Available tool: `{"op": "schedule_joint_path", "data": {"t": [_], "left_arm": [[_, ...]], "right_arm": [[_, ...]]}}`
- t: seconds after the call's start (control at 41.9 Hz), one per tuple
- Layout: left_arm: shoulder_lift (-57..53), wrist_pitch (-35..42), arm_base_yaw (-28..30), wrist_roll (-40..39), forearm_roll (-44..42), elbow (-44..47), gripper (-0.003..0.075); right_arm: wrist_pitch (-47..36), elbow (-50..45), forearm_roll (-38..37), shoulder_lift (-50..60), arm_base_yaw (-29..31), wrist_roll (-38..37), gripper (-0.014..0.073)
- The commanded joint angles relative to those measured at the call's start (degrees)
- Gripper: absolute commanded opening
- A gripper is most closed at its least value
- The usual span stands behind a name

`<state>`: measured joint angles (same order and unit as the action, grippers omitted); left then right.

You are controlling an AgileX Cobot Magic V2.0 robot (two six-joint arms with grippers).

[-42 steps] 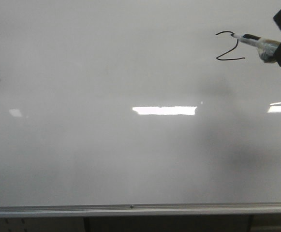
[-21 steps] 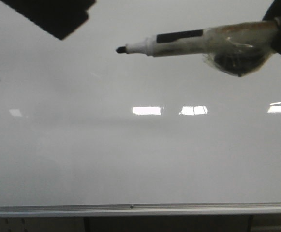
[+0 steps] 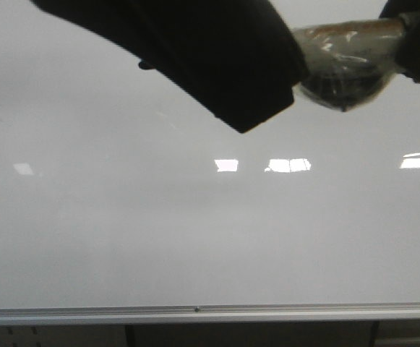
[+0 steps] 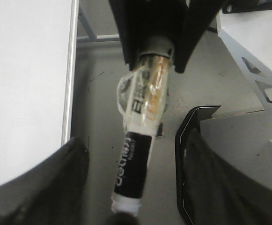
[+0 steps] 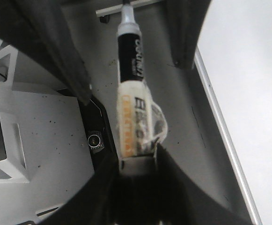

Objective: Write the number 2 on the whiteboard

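The whiteboard (image 3: 195, 238) fills the front view, its silver rail (image 3: 195, 313) along the lower edge. The number 2 is hidden behind the arms and marker. My right gripper (image 3: 419, 43) at the upper right is shut on a taped black-and-white marker (image 3: 347, 65). In the right wrist view my right gripper (image 5: 138, 161) clamps the marker (image 5: 131, 70) by its rear end. My left gripper (image 3: 217, 65), a dark mass, covers the marker's front half. In the left wrist view my left gripper (image 4: 131, 187) stands open, one finger on each side of the marker (image 4: 136, 159), not touching it.
Bright light glares (image 3: 289, 165) lie across the middle of the board. Grey metal plates of the robot base (image 5: 42, 131) sit below the arms. The board's edge rail (image 4: 69, 70) runs beside the left gripper.
The marker came away from the drawn 2 toward the camera. My left arm then swung in from the upper left and now straddles the marker's front half.
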<state>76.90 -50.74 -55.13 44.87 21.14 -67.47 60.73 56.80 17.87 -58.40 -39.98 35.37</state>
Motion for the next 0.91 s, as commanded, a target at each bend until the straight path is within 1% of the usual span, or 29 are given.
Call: {"op": "schedule_joint_path", "data": {"t": [0.0, 0.072, 0.143, 0.167, 0.215, 0.262, 0.358, 0.406, 0.477, 0.549, 0.573, 0.597, 0.668, 0.716, 0.764, 0.811, 0.883], "left_arm": [[-1.45, 2.80, -0.41, 0.11, 2.01, -2.00, 0.0277], [-1.45, 2.80, -0.41, 0.11, 2.01, -2.00, 0.0167], [-1.45, 2.80, -0.41, 0.11, 2.01, -2.00, 0.0087], [-1.45, 2.80, -0.41, 0.11, 2.01, -2.00, 0.0062], [-1.45, 2.80, -0.41, 0.11, 2.01, -2.00, 0.0024], [-1.45, 2.80, -0.41, 0.11, 2.01, -2.00, 0.0007], [-1.45, 2.28, -0.41, 0.00, 1.79, -2.00, 0.0008], [-1.45, 1.73, -0.41, -0.08, 1.44, -2.00, 0.0008], [-1.45, 1.06, -0.41, -0.91, -0.48, -2.00, 0.0009], [-1.45, 0.23, -0.41, -6.73, -6.67, -2.62, 0.0009], [-1.45, -0.65, -0.41, -10.64, -10.75, -3.05, 0.0009], [-1.45, -0.93, -0.41, -14.33, -14.08, -3.30, 0.0009], [-1.81, -2.17, -0.41, -29.14, -26.71, -3.51, 0.0009], [-2.67, -3.21, 0.37, -41.73, -36.72, -3.40, 0.0009], [-4.39, -3.33, 2.20, -48.80, -40.93, -2.76, 0.0009], [-6.52, -2.46, 4.90, -51.44, -42.23, -1.55, 0.0009], [-10.85, 0.45, 12.14, -52.89, -42.00, 1.27, 0.0009]], "right_arm": [[-2.60, 2.03, 1.66, 1.19, -0.08, 0.77, -0.0022], [-2.60, 2.03, 1.66, 1.19, -0.08, 0.77, -0.0020], [-2.60, 2.03, 1.66, 1.19, -0.08, 0.77, 0.0010], [-2.60, 2.03, 1.66, 1.19, -0.08, 0.77, 0.0031], [-2.60, 2.03, 1.66, 1.19, -0.08, 0.77, 0.0115], [-2.60, 2.03, 1.43, 1.19, -0.08, 0.77, 0.0226], [-1.03, 2.03, -0.71, 1.61, 0.14, 0.64, 0.0436], [0.59, 2.03, -2.52, 2.67, 0.86, -0.79, 0.0490], [2.40, 2.03, -7.09, 5.45, 3.63, -5.99, 0.0498], [3.24, 2.03, -13.83, 8.84, 7.16, -13.29, 0.0498], [3.30, 2.03, -16.88, 10.15, 8.71, -17.29, 0.0498], [3.30, 1.97, -18.93, 11.08, 9.76, -19.56, 0.0498], [3.24, 1.91, -23.54, 13.46, 12.67, -24.98, 0.0498], [3.30, 1.78, -24.75, 14.51, 13.59, -25.71, 0.0497], [3.16, 1.57, -24.80, 14.84, 13.65, -25.71, 0.0497], [3.09, 1.19, -24.80, 14.84, 13.65, -25.71, 0.0497], [2.05, -0.20, -24.80, 14.84, 13.65, -25.71, 0.0497]]}}
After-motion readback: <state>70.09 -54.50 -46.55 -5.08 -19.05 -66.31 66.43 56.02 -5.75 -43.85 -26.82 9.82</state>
